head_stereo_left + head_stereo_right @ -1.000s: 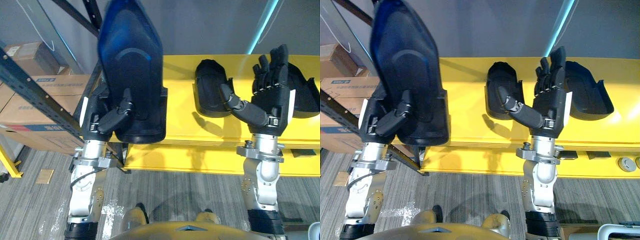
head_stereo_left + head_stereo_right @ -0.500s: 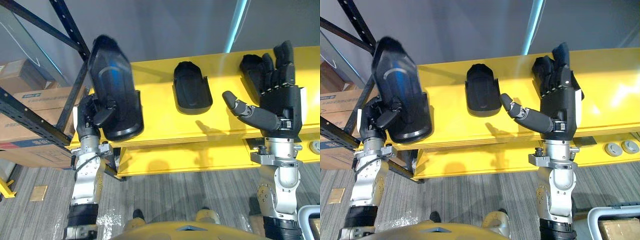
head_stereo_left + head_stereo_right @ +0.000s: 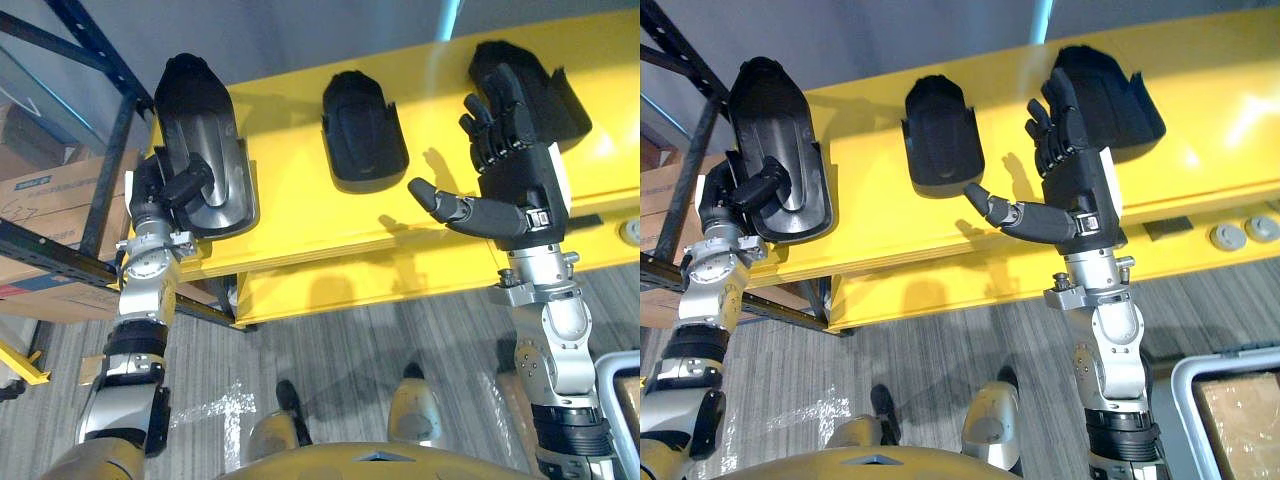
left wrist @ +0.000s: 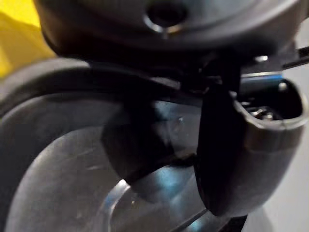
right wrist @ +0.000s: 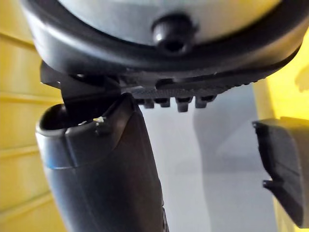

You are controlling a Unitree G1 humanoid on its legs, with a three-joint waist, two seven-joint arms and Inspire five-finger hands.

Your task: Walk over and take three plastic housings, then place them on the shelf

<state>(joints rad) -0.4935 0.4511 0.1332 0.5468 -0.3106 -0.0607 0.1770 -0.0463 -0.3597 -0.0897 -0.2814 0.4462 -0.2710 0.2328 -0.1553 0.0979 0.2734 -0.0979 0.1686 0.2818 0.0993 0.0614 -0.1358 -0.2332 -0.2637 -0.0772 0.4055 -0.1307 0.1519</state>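
Fingers of L hand [image 3: 160, 190] are hidden behind the long black plastic housing [image 3: 200, 120], thumb-gripped at the yellow shelf [image 3: 295, 222] end. R hand [image 3: 520, 190] is spread open, empty.

far housing [image 3: 565, 100] partly behind right hand [image 3: 515, 190]

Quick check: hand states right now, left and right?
Left hand: shut on a black plastic housing, thumb across its face.
Right hand: open, fingers straight, holding nothing, over the yellow shelf.
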